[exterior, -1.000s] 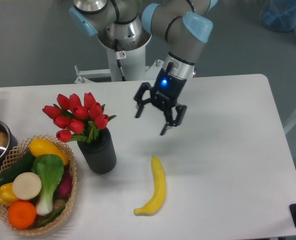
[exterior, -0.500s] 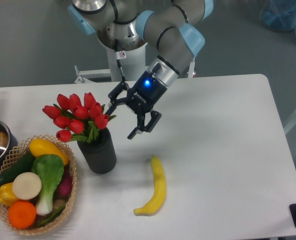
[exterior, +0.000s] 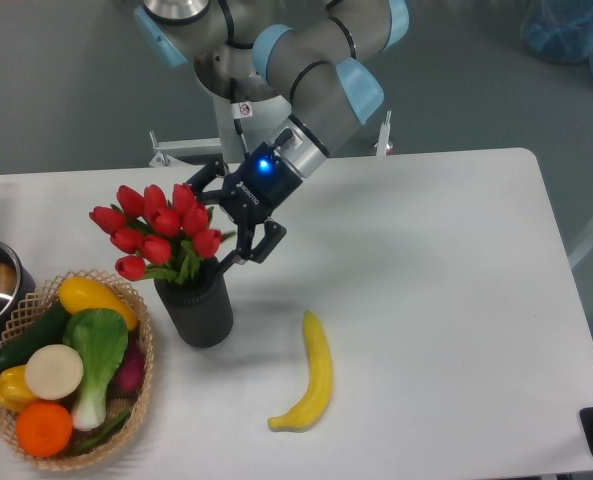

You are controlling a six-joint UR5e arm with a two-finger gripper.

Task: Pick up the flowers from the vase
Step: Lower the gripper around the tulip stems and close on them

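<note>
About nine red flowers in one vase. Claw spread wide, beside blooms. One banana, one basket on desk.

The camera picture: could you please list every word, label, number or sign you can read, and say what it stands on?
No text can be read.
Small round red-rimmed sticker on the arm's white base: too small to make out.
Faint white marking on the gripper body: blurred, unreadable.
</note>
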